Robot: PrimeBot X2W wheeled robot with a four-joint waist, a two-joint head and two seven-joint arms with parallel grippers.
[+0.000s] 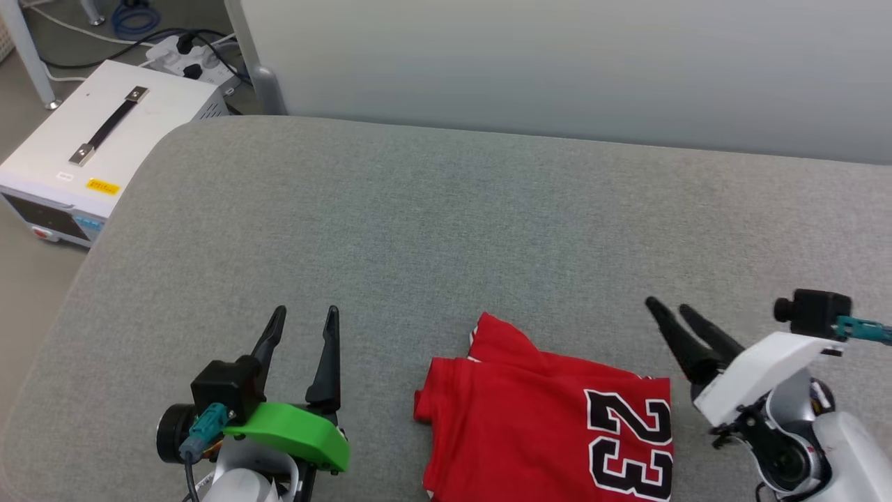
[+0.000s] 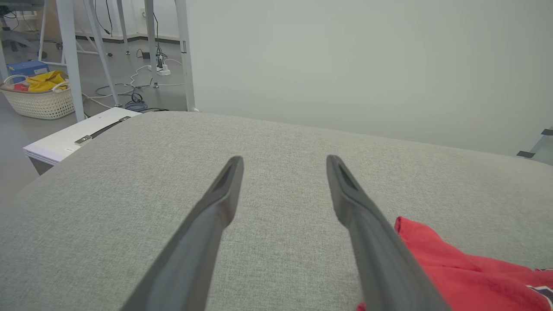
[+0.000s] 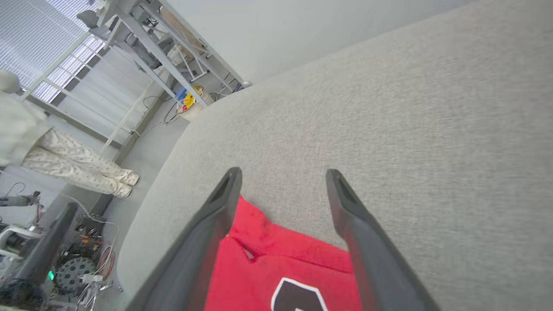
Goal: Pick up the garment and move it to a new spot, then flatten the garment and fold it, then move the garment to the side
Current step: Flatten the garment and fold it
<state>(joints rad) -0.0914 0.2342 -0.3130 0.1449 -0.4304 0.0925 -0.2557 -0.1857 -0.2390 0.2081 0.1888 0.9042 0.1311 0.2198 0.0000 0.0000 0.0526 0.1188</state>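
Note:
The red garment (image 1: pixel 543 425) lies folded on the grey padded table (image 1: pixel 432 223) near its front edge, its black number 23 facing up at the right side. My left gripper (image 1: pixel 304 317) hovers open to the left of it, apart from the cloth. My right gripper (image 1: pixel 669 307) stands open just off the garment's right edge. In the left wrist view the left gripper (image 2: pixel 284 162) is open over bare table, with a red corner of the garment (image 2: pixel 458 272) at the lower right. The right wrist view has the right gripper (image 3: pixel 283 175) open above the garment (image 3: pixel 281 259).
A white box with a black handle (image 1: pixel 104 132) stands on the floor off the table's left corner, with a power strip and cables (image 1: pixel 188 59) behind it. A pale wall panel (image 1: pixel 557 63) runs behind the table. A person's legs (image 3: pixel 73 166) stand far off.

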